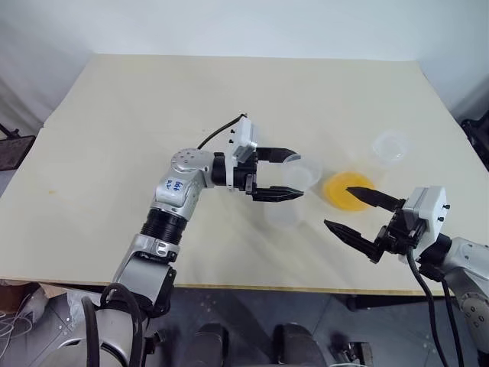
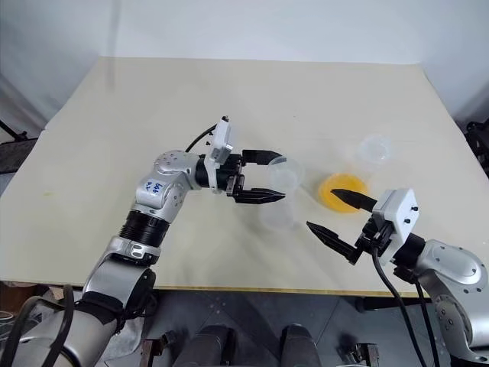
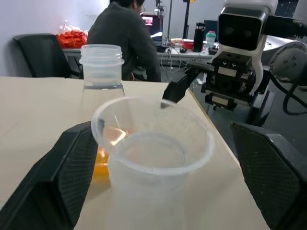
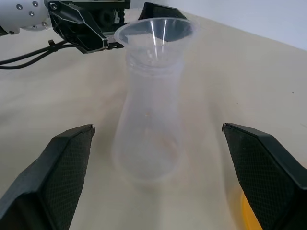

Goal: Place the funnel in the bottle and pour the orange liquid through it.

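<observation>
Funnel (image 4: 154, 29) sitting in the neck of the bottle (image 4: 149, 129), mid-bench (image 1: 153, 115).

Hovering with the left end effector (image 1: 276, 176) spread wide around the funnel rim, gripping nothing; waiting with the right end effector (image 1: 359, 214) equally wide and empty, just beside the vessel of orange liquid (image 1: 345, 189) (its clear open neck standing above the liquid). Judging the placing done and the pour next: backing the left end effector away without nudging the rim, grasping the vessel firmly, tipping slowly over the funnel's centre, and watching that the light bottle is not toppling.
</observation>
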Available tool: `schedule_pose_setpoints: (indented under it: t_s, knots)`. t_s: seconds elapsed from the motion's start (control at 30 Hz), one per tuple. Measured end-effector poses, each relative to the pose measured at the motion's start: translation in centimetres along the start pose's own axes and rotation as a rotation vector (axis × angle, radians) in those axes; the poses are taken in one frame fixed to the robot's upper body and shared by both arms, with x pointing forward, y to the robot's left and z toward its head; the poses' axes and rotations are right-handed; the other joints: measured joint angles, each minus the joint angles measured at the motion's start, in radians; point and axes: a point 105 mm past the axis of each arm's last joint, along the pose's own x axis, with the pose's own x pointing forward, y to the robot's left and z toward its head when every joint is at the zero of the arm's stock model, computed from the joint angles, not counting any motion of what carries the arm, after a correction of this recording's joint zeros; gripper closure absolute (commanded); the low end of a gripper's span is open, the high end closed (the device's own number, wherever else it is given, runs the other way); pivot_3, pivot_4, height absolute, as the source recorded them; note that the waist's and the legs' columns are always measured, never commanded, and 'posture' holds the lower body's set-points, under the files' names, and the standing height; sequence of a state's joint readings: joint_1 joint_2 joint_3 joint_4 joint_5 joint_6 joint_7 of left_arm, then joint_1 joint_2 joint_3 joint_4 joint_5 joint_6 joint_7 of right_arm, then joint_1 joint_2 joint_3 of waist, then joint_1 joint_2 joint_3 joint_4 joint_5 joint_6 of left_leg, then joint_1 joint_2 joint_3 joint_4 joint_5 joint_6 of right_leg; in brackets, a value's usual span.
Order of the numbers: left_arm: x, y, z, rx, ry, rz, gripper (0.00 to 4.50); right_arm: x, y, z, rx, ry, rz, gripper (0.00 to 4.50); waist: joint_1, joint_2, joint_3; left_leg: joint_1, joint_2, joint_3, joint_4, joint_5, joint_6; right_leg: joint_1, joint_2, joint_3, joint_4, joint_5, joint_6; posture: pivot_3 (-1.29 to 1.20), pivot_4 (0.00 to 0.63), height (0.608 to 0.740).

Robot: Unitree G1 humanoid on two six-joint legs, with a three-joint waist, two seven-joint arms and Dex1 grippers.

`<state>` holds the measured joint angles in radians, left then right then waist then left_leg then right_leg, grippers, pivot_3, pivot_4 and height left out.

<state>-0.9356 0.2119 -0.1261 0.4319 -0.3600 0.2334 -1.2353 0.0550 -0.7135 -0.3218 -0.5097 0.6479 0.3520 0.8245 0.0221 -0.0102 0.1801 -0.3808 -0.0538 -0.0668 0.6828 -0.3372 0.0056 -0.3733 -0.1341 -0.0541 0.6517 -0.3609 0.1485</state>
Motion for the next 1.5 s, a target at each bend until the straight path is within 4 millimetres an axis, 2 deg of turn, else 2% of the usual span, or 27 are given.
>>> schedule_pose_setpoints:
  t_s: [0.27, 0.47, 0.6, 0.9, 1.03, 1.17, 1.37, 1.5]
  knots:
    - [-4.1, -0.1, 1.0, 0.084, 0.079, 0.002, 0.01, -0.9, -0.8, 0.2, -0.029, 0.054, -0.019, 0.00, -0.001, 0.000, 0.000, 0.000, 0.001, 0.000, 0.000, 0.000, 0.000, 0.000, 0.000, 0.000, 0.000, 0.000, 0.000, 0.00, 0.150, 0.740]
    - [-7.0, -1.4, 0.2, 0.099, 0.119, 0.022, 0.01, -2.6, -1.8, -0.2, -0.009, 0.137, -0.142, 0.00, -0.001, 0.001, 0.000, 0.000, 0.002, -0.001, 0.000, 0.000, 0.000, 0.000, 0.000, 0.000, 0.001, 0.000, 0.000, 0.00, 0.150, 0.740]
    - [-8.2, -2.3, -0.5, 0.072, 0.104, 0.055, 0.01, -4.2, -2.0, 0.4, -0.030, 0.155, -0.264, 0.00, 0.002, 0.001, 0.000, 0.000, 0.002, -0.001, 0.000, 0.000, 0.000, 0.000, -0.001, 0.001, 0.000, 0.000, 0.000, 0.00, 0.150, 0.740]
    - [-9.7, -1.8, -0.1, 0.091, 0.027, 0.208, 0.01, -7.6, -1.4, 0.9, 0.015, 0.121, -0.512, 0.00, -0.002, 0.001, -0.001, 0.000, 0.002, -0.001, 0.000, 0.000, 0.000, 0.000, 0.000, 0.001, 0.001, 0.000, 0.000, 0.00, 0.150, 0.740]
    - [-9.8, -2.0, -0.3, 0.093, 0.028, 0.208, 0.01, -7.3, -1.2, 0.7, 0.027, 0.122, -0.512, 0.00, -0.006, 0.002, -0.001, 0.001, 0.002, 0.000, 0.000, 0.000, 0.000, 0.000, 0.000, 0.002, 0.001, 0.000, 0.000, 0.00, 0.150, 0.740]
    - [-9.8, -2.0, -0.5, 0.089, 0.027, 0.210, 0.01, -5.8, -2.6, 1.2, 0.027, 0.060, -0.519, 0.00, -0.013, 0.002, -0.001, 0.001, 0.003, 0.000, 0.000, 0.000, 0.000, 0.000, 0.000, 0.002, 0.002, 0.000, 0.000, 0.00, 0.150, 0.740]
    - [-9.4, -2.1, -0.6, 0.095, 0.013, 0.201, 0.01, -2.6, -5.9, 0.2, 0.069, 0.035, -0.541, 0.00, -0.024, 0.002, -0.001, 0.002, 0.002, 0.000, -0.001, 0.000, 0.000, 0.000, 0.000, 0.003, 0.002, 0.000, 0.000, 0.00, 0.150, 0.740]
    - [-9.4, -2.2, -0.6, 0.095, 0.014, 0.201, 0.01, -1.7, -7.3, -0.5, 0.075, 0.048, -0.559, 0.00, -0.022, 0.002, -0.001, 0.002, 0.002, 0.000, -0.001, 0.000, 0.000, 0.000, 0.000, 0.002, 0.002, 0.000, 0.000, 0.00, 0.150, 0.740]
